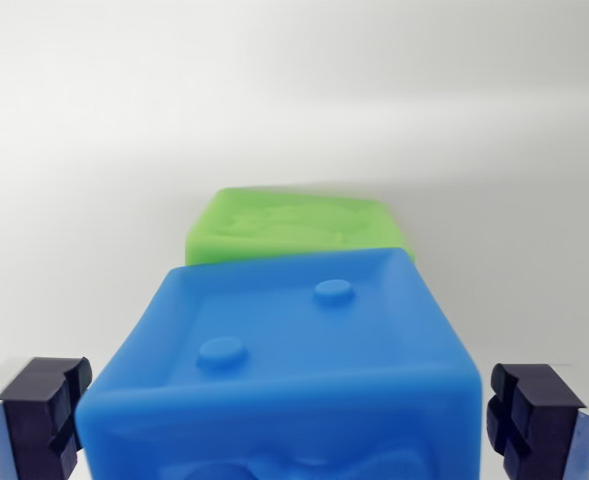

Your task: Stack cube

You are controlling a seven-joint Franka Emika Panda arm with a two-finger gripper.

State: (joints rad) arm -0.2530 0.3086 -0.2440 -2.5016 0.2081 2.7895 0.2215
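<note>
While the blue cube (284, 380) sits between my fingers (44, 415), I judge the stacking to be all but done. My two dark pads stand spread, one at the wrist view's left and one at the wrist view's right, each just beside a side wall of the blue cube with a sliver of pale surface showing between pad and cube, so I am not pinching it. Its side face, with two raised round studs, runs down away from the camera and fills the lower middle of the view. At the blue cube's far edge in the view lies the green cube (299, 228), low on the white table (94, 180) and partly hidden by the blue one; whether the two touch I cannot tell. As I read it, what is left is only backing my open fingers away from the blue cube.
</note>
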